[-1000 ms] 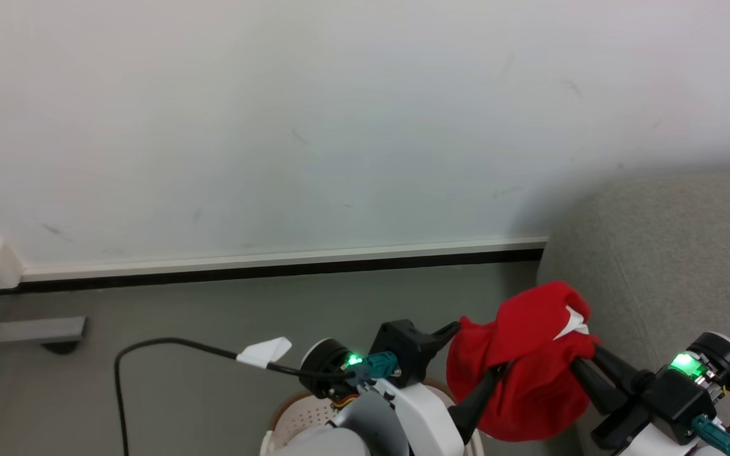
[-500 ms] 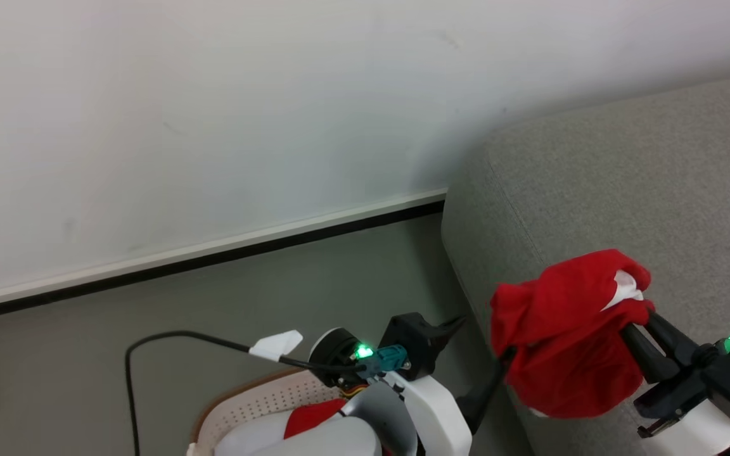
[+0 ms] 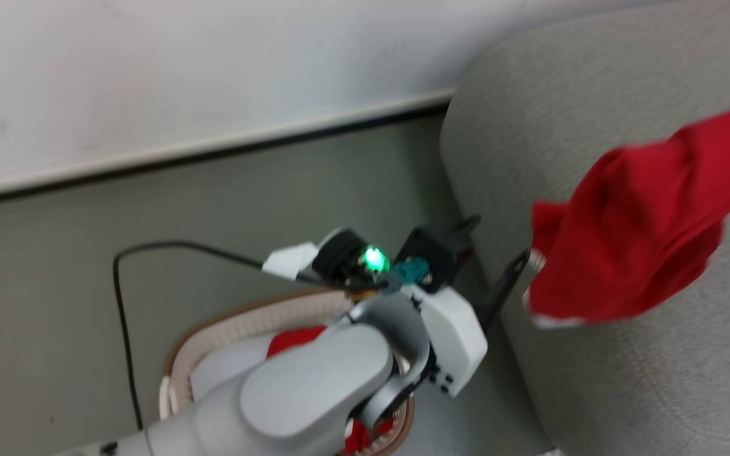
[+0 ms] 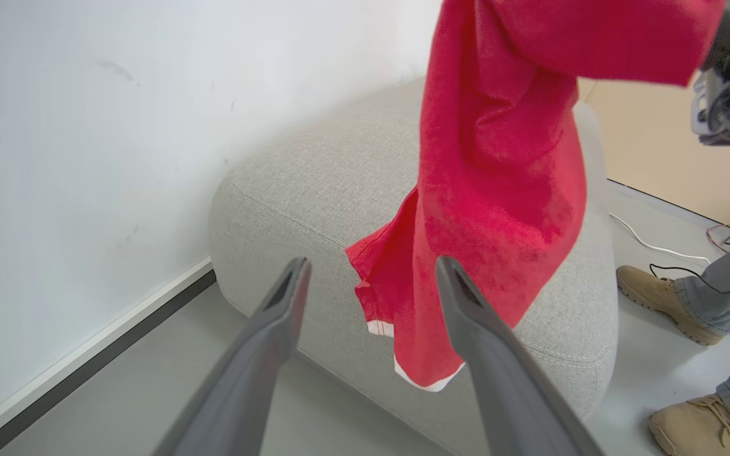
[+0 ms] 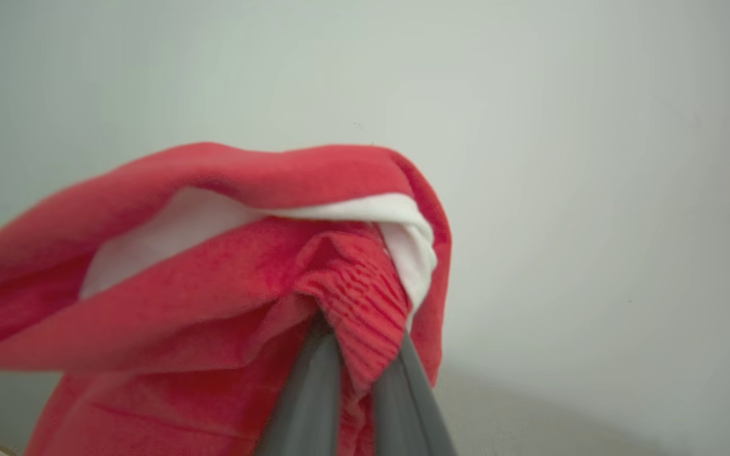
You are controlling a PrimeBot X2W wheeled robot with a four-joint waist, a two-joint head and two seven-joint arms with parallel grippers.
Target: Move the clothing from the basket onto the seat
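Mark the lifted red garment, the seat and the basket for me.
red garment [image 3: 631, 253], head view, middle of the hanging cloth.
seat [image 4: 314, 183], left wrist view, bare grey top.
basket [image 3: 257, 320], head view, perforated far wall.

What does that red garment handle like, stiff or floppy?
Probably floppy: the red garment hangs in loose folds from the right gripper. Likely light, since a pinch on one bunched edge carries it. It would probably slump flat on the grey seat.

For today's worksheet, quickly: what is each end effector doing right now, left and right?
Left end effector: open, holding nothing.
Right end effector: closed on the red garment.
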